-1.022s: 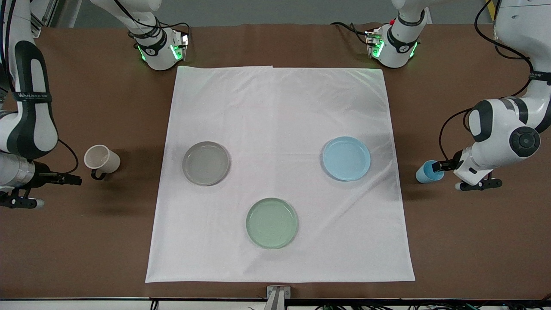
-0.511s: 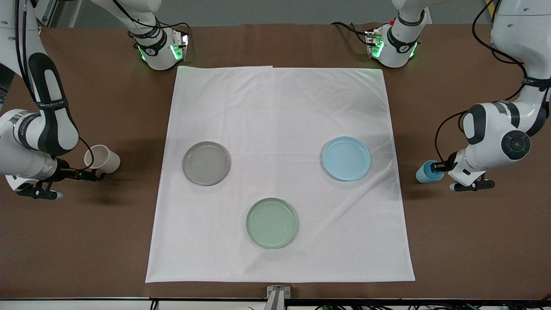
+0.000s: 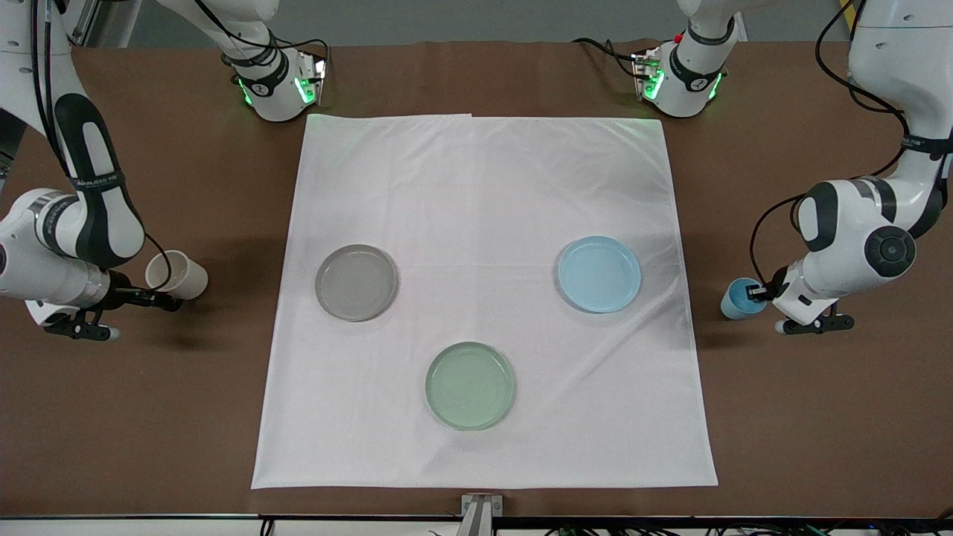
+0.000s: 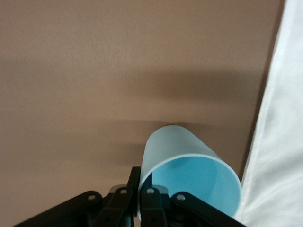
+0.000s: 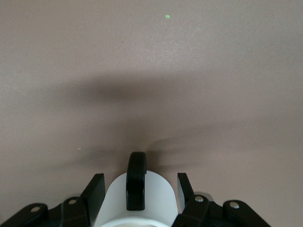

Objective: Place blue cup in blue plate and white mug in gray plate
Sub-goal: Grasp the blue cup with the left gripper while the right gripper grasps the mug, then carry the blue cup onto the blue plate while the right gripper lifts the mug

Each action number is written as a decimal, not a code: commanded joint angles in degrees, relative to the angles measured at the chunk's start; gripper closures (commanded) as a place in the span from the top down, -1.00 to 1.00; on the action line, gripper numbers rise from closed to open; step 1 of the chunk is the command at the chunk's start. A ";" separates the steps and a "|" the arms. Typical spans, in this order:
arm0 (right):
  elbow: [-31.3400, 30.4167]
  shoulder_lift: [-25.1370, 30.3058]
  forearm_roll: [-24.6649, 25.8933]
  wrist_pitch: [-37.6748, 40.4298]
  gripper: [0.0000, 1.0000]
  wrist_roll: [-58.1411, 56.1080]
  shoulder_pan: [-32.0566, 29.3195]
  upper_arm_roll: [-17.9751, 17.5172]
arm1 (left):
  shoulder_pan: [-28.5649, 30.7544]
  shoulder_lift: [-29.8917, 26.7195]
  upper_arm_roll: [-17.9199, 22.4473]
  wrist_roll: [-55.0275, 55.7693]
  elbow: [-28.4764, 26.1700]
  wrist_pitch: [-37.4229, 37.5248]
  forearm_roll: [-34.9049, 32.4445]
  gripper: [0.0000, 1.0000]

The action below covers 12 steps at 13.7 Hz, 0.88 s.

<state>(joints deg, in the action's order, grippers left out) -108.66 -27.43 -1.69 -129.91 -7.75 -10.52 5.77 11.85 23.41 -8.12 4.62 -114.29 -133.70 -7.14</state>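
The blue cup (image 3: 737, 299) stands on the brown table by the left arm's end of the cloth. My left gripper (image 3: 758, 292) is shut on its wall, one finger inside the rim and one outside, as the left wrist view shows for the cup (image 4: 189, 175) and gripper (image 4: 142, 177). The white mug (image 3: 179, 274) stands on the table at the right arm's end, its black handle hidden by my right gripper (image 3: 165, 301). In the right wrist view the mug (image 5: 156, 201) sits between the open fingers of that gripper (image 5: 139, 187). The blue plate (image 3: 599, 274) and the gray plate (image 3: 356, 282) lie empty on the cloth.
A pale green plate (image 3: 470, 385) lies on the white cloth (image 3: 484, 179), nearer to the front camera than the other two plates. Both arm bases stand along the table's edge farthest from the camera. Bare brown table surrounds the cloth.
My right gripper has moved in toward the mug and now straddles it. My left gripper has shifted slightly onto the cup's rim. The cup, mug and plates keep their places.
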 commanded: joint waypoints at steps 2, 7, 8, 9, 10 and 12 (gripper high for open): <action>-1.03 0.36 -1.82 -0.69 0.00 -2.27 -0.73 -0.67 | -0.25 -4.77 -6.36 8.61 0.55 2.55 -0.33 -1.00; -0.94 -0.26 -1.82 -0.60 -0.41 -3.68 -0.81 -0.67 | -1.47 -2.33 -17.45 26.12 1.79 7.22 -0.59 -1.00; -0.94 -0.43 -1.82 -0.60 -0.49 -3.68 -0.81 -0.67 | -3.39 -1.36 -17.72 29.10 1.96 6.88 -0.59 -1.00; -0.94 -0.43 -1.82 -0.60 -0.60 -3.85 -0.81 -0.67 | -5.41 -0.65 -17.72 31.48 1.96 6.52 -0.85 -1.00; -0.94 -0.43 -1.82 -0.60 -0.72 -4.03 -0.73 -0.67 | -7.17 -0.38 -17.72 33.50 1.88 6.43 -0.85 -1.00; -0.59 -0.35 -1.82 -0.34 -0.92 -5.86 -0.46 -0.67 | -9.11 0.23 -17.72 36.32 1.61 6.17 -0.94 -1.00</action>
<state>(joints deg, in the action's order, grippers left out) -109.17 -27.80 -2.61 -129.91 -11.22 -10.52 5.67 3.97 23.18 -25.82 38.34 -112.90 -127.18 -7.14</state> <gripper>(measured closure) 0.811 0.965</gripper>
